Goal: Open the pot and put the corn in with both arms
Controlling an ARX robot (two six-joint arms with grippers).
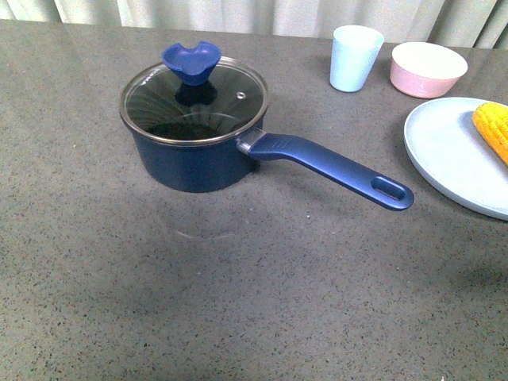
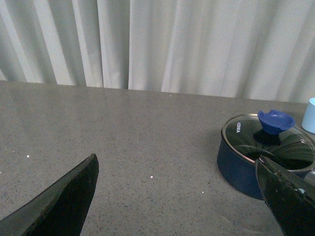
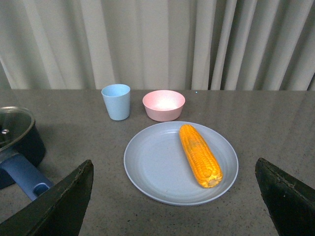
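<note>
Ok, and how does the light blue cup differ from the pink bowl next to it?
The cup is pale blue; the bowl is pink. The cup is tall and narrow, the bowl low and wide. In the front view the cup stands nearer the pot, the bowl further right. Both stand upright, mouth up, not touching each other, behind the plate.

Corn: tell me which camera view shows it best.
The right wrist view: the whole corn lies in plain sight on the light blue plate. The front view catches only one end, cut off at the picture's edge. The left wrist view does not show it.
</note>
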